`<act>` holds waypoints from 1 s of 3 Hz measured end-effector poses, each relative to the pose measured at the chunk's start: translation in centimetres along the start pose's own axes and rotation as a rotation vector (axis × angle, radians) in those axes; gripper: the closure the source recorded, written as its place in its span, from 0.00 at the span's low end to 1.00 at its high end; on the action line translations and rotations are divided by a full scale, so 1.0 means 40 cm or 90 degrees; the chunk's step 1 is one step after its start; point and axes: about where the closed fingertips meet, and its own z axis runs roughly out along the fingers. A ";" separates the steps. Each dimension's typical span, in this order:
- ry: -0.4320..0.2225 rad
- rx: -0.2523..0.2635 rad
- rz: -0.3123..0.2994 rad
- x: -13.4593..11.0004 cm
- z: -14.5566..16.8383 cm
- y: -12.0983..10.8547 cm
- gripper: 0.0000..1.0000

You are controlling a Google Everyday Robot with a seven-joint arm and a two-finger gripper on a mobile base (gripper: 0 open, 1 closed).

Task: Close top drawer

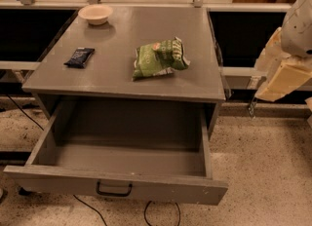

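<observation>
Below the cabinet top (126, 35), the top drawer (165, 187) stands pulled far out over the floor. It looks stiff and fairly heavy, likely on runners, so I'd judge a flat push on the front panel beside the black loop handle (113, 189) would serve. A green chip bag (160, 58), a dark packet (79, 57) and a bowl (95, 13) sit on top. The gripper (285, 76) hangs at the right, well apart from the drawer; whether it is open or closed I cannot tell.

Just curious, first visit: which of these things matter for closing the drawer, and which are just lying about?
Job: wide grey top drawer, open, with its black loop handle; cream gripper, right of the cabinet.
Lying about: green snack bag, small dark packet, beige bowl.
</observation>
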 end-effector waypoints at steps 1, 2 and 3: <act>0.000 0.000 0.000 0.000 0.000 0.000 0.72; -0.010 0.022 0.000 -0.010 -0.011 -0.010 0.97; -0.035 0.065 0.053 0.042 -0.009 0.020 1.00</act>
